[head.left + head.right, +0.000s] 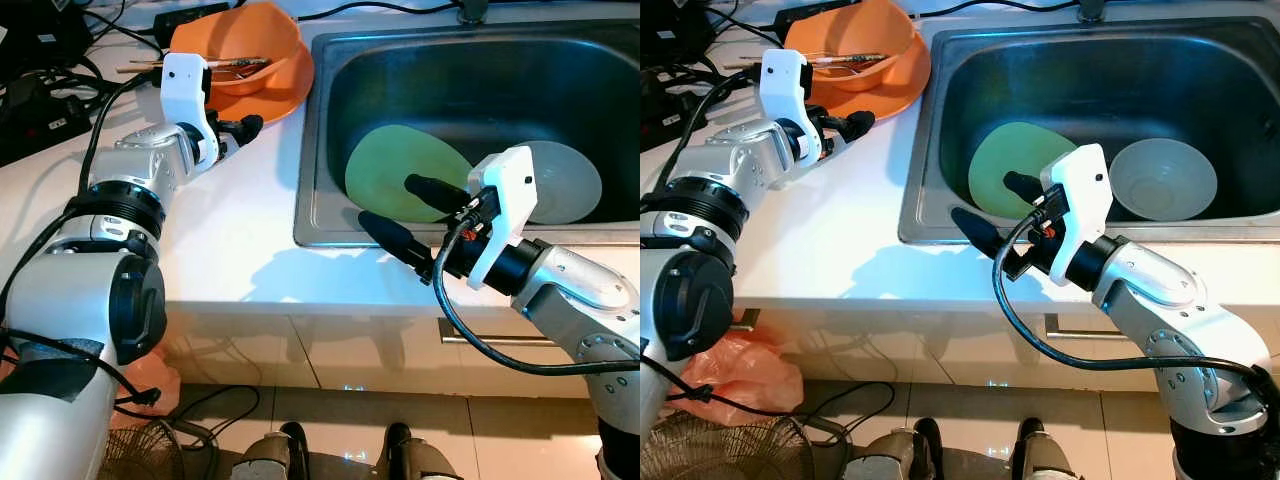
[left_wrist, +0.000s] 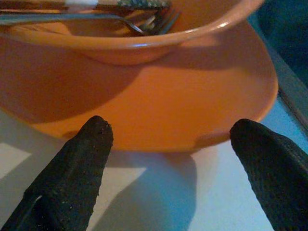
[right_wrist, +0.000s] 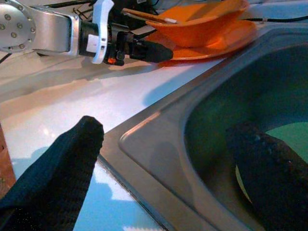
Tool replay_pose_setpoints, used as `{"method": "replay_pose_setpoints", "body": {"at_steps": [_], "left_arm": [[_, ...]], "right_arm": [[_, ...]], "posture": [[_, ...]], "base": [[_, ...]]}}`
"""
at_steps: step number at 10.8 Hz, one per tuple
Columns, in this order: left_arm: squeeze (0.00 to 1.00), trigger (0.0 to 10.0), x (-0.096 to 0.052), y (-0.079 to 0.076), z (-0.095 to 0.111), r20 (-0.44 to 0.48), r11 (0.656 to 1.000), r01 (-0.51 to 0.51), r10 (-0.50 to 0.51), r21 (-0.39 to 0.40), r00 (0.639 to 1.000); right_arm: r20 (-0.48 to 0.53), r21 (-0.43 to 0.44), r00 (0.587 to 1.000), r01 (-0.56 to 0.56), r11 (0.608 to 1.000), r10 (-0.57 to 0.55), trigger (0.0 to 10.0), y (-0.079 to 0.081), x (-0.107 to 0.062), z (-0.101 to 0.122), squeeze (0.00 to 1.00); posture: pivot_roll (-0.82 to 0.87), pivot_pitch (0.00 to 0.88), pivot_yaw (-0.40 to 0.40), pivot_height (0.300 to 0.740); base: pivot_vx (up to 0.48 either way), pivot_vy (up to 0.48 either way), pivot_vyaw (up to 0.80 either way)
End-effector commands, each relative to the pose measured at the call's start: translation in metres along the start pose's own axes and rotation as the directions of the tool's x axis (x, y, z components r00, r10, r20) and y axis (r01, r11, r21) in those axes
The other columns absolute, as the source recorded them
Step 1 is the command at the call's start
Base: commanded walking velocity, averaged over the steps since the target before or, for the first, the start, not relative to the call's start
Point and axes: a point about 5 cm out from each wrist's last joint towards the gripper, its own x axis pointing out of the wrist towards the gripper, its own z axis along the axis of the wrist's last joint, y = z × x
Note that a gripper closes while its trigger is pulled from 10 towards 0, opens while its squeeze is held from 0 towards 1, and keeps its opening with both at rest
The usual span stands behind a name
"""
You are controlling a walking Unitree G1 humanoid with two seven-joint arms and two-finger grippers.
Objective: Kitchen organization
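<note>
While the right gripper straddles the sink rim with fingers spread, left gripper open beside orange plate, green plate in sink.

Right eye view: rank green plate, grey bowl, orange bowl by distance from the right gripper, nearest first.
From the right gripper, open at the sink's near-left rim:
1. Green plate, in the sink just beyond the fingers.
2. Grey bowl, in the sink, off to the right.
3. Orange bowl, on the counter far left, by the left gripper.
</note>
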Motion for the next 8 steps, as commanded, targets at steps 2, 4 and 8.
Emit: {"method": "replay_pose_setpoints", "body": {"at_steps": [2,4,8], "left_arm": [[0.00,10.0,-0.005,0.011,-0.020,-0.132,1.000,0.021,-0.018,0.020,0.991],[0.00,10.0,-0.008,0.014,-0.021,-0.151,0.998,0.052,-0.046,0.038,0.988],[0.00,10.0,-0.013,0.012,-0.017,-0.196,0.979,0.196,-0.180,0.063,0.964]], "right_arm": [[0.002,-0.002,1.000,-0.001,1.000,0.001,10.0,0.001,0.001,-0.002,0.00],[0.004,-0.003,1.000,0.000,1.000,0.000,10.0,0.000,0.002,-0.002,0.00],[0.012,-0.005,1.000,0.000,1.000,0.000,10.0,-0.002,0.004,-0.002,0.00]], "posture": [[-0.05,0.230,0.144,0.740],[-0.04,0.225,0.143,0.740],[-0.04,0.216,0.140,0.740]], "base": [[0.000,0.000,0.00],[0.000,0.000,0.00],[0.000,0.000,0.00]]}}
